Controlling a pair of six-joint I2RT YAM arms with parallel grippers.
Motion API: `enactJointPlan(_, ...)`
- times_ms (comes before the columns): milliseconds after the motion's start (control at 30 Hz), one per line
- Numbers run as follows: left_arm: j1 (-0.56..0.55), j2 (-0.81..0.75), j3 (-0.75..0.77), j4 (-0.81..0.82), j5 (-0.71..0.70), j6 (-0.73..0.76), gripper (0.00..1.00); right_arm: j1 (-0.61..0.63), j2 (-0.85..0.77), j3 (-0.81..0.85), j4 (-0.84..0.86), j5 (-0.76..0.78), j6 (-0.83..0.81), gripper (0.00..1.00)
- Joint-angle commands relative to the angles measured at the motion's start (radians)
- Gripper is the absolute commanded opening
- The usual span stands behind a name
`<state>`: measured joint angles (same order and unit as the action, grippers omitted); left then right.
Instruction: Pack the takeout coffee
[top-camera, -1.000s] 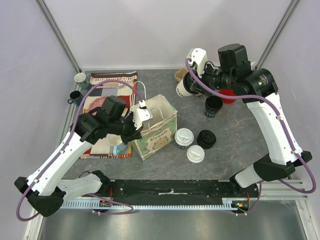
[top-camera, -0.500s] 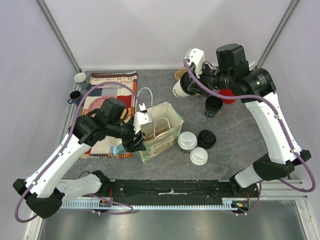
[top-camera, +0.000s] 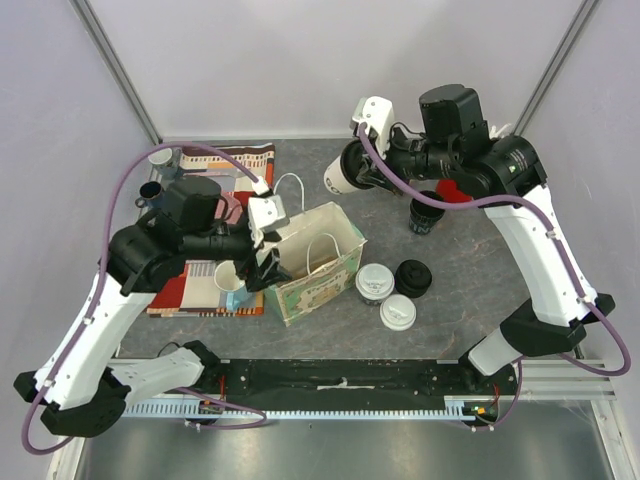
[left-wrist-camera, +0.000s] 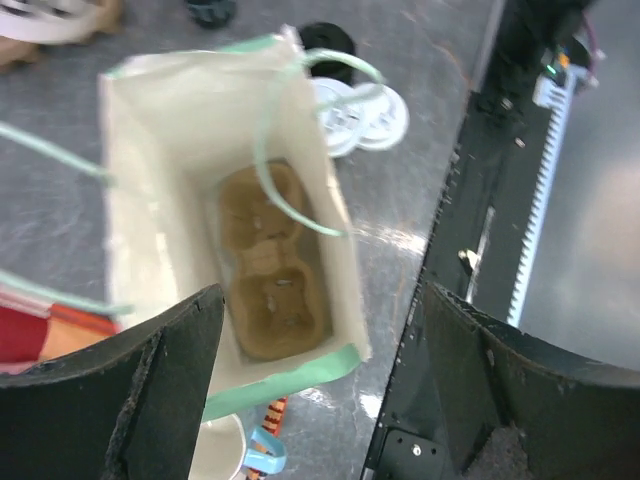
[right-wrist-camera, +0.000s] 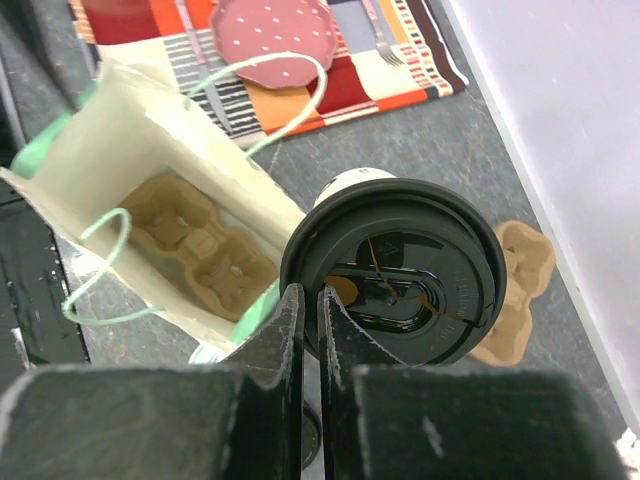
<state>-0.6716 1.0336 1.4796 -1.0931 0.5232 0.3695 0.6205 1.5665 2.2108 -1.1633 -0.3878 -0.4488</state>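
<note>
Left gripper (left-wrist-camera: 320, 300): wrist tipped down, fingers spread, empty; bag (left-wrist-camera: 150, 210) beneath. Right gripper (right-wrist-camera: 310, 325): wrist turned left, fingers pinching cup (right-wrist-camera: 400, 270) at its lid rim.

Cup by the bag (top-camera: 369, 280): dark wall, white sip lid, upright on the table (top-camera: 480, 270), just right of the paper bag (top-camera: 322, 277).
Front lid (top-camera: 396, 311): white, loose, flat on the table, just beside that cup.
Lifted cup (top-camera: 340, 178): pale wall, dark lid, tilted in the air, seemingly pinched at the rim by the right gripper (right-wrist-camera: 312, 300).
</note>
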Motion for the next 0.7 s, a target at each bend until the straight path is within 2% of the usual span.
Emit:
enactJointPlan(0,0.072,0.022,0.102,0.093,-0.132,-0.170,0.86,0.056,-0.013,0.055,-0.016,-0.023,0.012,0.00)
enactJointPlan(33,0.130,0.032,0.110,0.101,-0.146,-0.197,0.85,0.065,-0.022,0.059,-0.016,-0.026,0.019,0.00)
enactJointPlan(133,0.203,0.055,0.117,0.092,-0.158,-0.238,0.84,0.097,-0.023,0.081,-0.025,-0.054,0.028,0.00)
enactJointPlan(267,0.208,0.043,0.023,0.082,-0.176,-0.207,0.86,0.154,-0.013,0.072,-0.093,-0.063,0.003,0.00)
enactJointPlan(367,0.211,0.049,-0.045,0.104,-0.244,-0.187,0.87,0.186,-0.017,0.012,-0.114,-0.046,-0.059,0.00)
enactJointPlan(500,0.224,0.081,-0.062,0.124,-0.295,-0.172,0.88,0.226,0.013,-0.008,-0.139,-0.036,-0.129,0.00)
enactJointPlan(667,0.224,0.117,-0.065,0.092,-0.227,-0.118,0.84,0.240,0.104,0.039,-0.156,0.006,-0.192,0.00)
